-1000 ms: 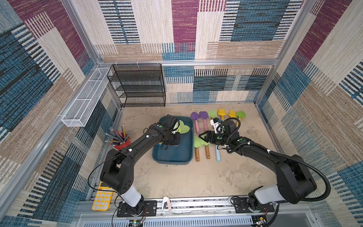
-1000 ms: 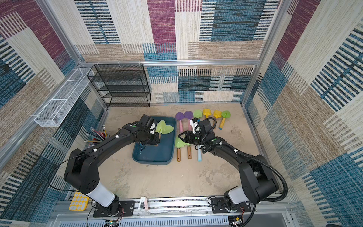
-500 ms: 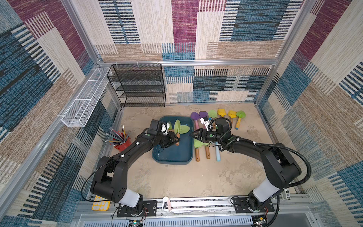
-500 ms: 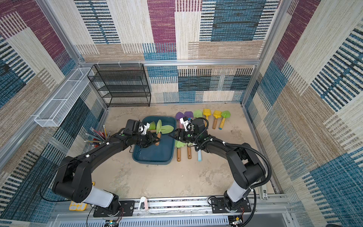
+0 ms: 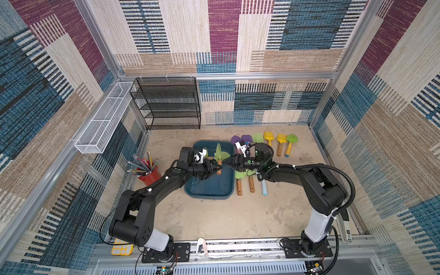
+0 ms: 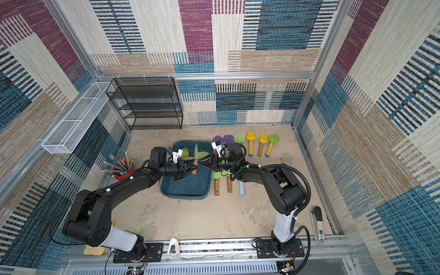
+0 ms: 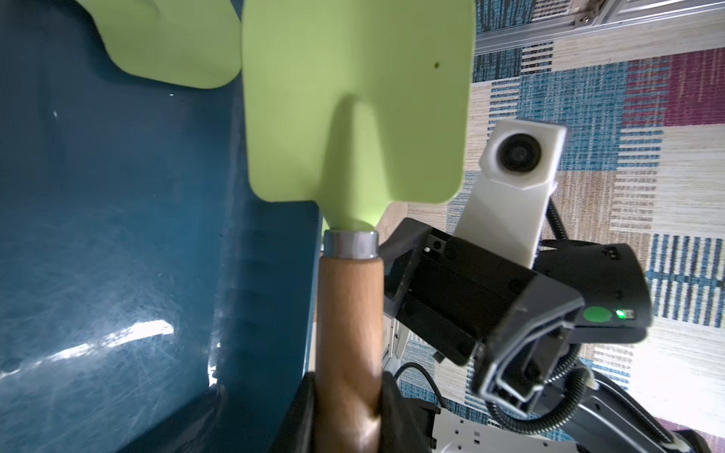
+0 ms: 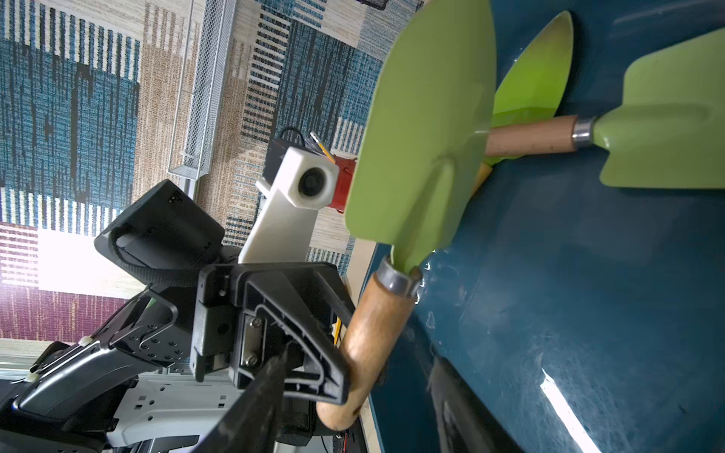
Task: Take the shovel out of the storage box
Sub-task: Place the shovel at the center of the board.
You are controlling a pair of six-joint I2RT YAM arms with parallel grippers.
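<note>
Right end effector (image 5: 226, 163) has moved up to the shovel (image 5: 218, 153)

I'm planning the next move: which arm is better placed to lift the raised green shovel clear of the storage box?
Left. The left gripper is shut on the green shovel by its wooden handle, above the storage box. The right gripper stands open beside the handle, gripping nothing.

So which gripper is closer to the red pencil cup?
Left. The left gripper, shut on the green shovel over the storage box, is on the handle's side toward the red pencil cup; the right gripper, open, is on the handle's far side.
</note>
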